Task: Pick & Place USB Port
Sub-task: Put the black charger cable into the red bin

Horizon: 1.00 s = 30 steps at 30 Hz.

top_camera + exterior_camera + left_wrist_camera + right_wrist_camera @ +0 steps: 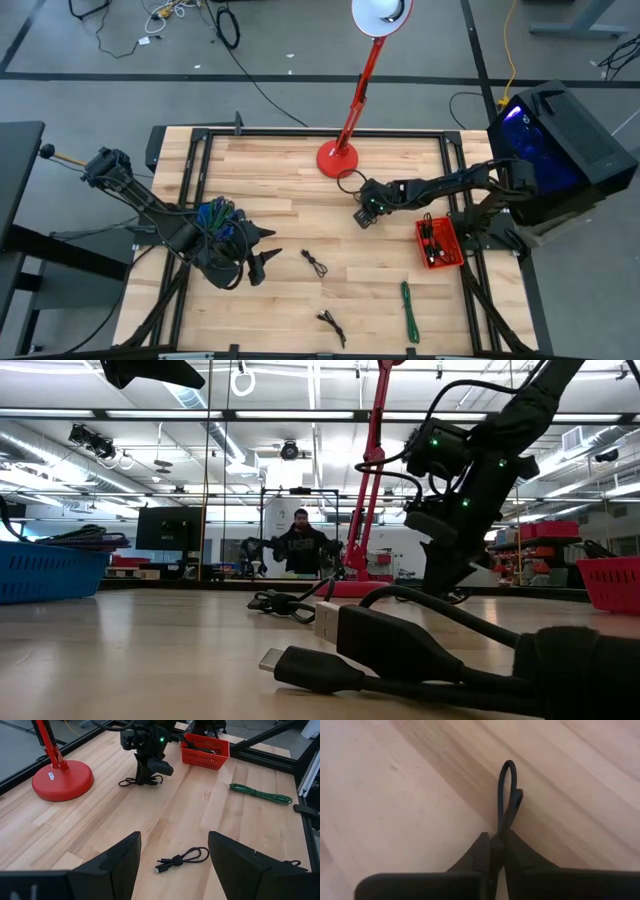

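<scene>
A bundled black USB cable (134,781) lies on the wooden table near the red lamp base (338,158). My right gripper (362,217) stands over it, pointing down, and is shut on it; its wrist view shows the cable's loops (506,795) sticking out past the fingertips. My left gripper (267,250) is open and waits high over the table's left half, beside the blue basket (214,214). Another coiled black cable (182,858) lies ahead of its fingers, untouched. The red basket (438,243) sits by the right edge with cables in it. My right gripper pinches the black cable bundle between its two fingers (481,851), coming from above and pointing down. The fingers hold it just behind the looped end (500,827), which juts out past the tips. The rest of the bundle (283,603) lies on the table.
A second black cable (315,262) lies mid-table, a third (332,323) near the front edge, and a green cable (408,311) front right. The red lamp's pole (362,85) rises at the far side. A person (301,546) stands beyond the table.
</scene>
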Available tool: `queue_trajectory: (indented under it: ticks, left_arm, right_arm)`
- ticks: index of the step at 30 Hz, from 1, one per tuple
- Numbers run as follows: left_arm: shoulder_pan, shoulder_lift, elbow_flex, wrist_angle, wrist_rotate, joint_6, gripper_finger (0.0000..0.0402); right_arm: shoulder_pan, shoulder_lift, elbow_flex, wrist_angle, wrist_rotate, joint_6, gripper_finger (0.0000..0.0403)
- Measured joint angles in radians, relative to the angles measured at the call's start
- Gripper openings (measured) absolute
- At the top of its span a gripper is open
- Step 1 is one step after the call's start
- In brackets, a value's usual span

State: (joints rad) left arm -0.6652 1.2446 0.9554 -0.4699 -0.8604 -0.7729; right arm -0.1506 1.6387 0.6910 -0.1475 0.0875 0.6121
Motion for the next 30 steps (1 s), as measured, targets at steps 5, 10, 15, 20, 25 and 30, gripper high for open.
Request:
queue_trajectory:
  ticks: [5,10,15,20,25,30]
  left_arm:
    - [0.0,0.0,0.0,-0.005,0.0,-0.001,0.0236]
    - [0.0,0.0,0.0,-0.009,0.0,-0.002,0.0236]
    - [0.0,0.0,0.0,-0.014,0.0,-0.012,0.0236]
    - [0.0,0.0,0.0,-0.018,0.0,-0.027,0.0236]
    - [0.0,0.0,0.0,-0.018,0.0,-0.028,0.0236]
    - [0.0,0.0,0.0,-0.018,0.0,-0.033,0.0236]
  right_arm:
    - [0.006,-0.093,0.032,-0.091,-0.125,-0.027,0.0016]
    - [0.037,-0.227,0.092,-0.204,-0.138,-0.052,0.0016]
    - [0.115,-0.354,0.169,-0.473,-0.049,-0.04,0.0016]
    - [0.23,-0.474,0.197,-0.67,0.027,0.062,0.0016]
    - [0.375,-0.56,0.197,-0.797,0.095,0.189,0.0016]
    - [0.519,-0.606,0.197,-0.915,0.149,0.353,0.0016]
